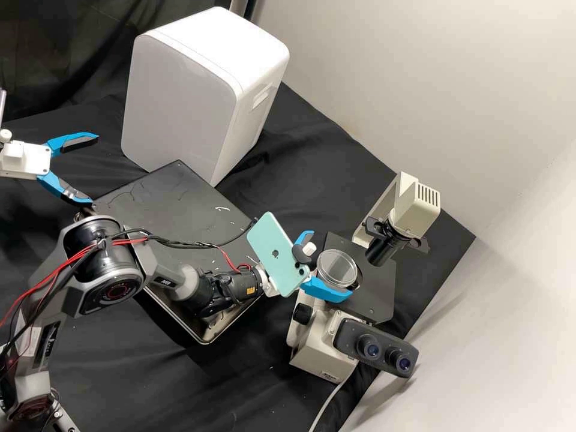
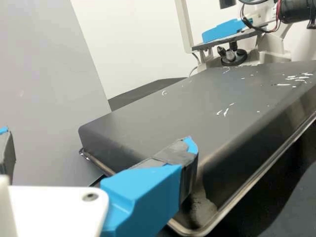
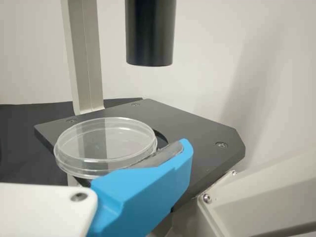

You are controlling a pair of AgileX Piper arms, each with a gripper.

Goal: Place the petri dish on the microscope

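Note:
A clear round petri dish (image 1: 338, 268) (image 3: 104, 144) lies on the black stage (image 1: 375, 297) (image 3: 197, 131) of the white microscope (image 1: 321, 351), below its dark condenser tube (image 3: 150, 29). My right gripper (image 1: 330, 264) is at the stage's near edge, open, with a finger on either side of the dish. One blue finger (image 3: 148, 187) lies against the dish's rim; the other stands a little off it. My left gripper (image 1: 93, 169) (image 2: 98, 138) hangs open and empty at the bench's far left, by the corner of a flat dark tray (image 2: 207, 128).
The dark metal tray (image 1: 174, 210) lies mid-bench under the right arm. A tall white box (image 1: 204, 84) stands behind it. The microscope's eyepieces (image 1: 384, 354) jut toward the front, its lamp housing (image 1: 414, 204) rises behind the stage. A white wall runs along the right.

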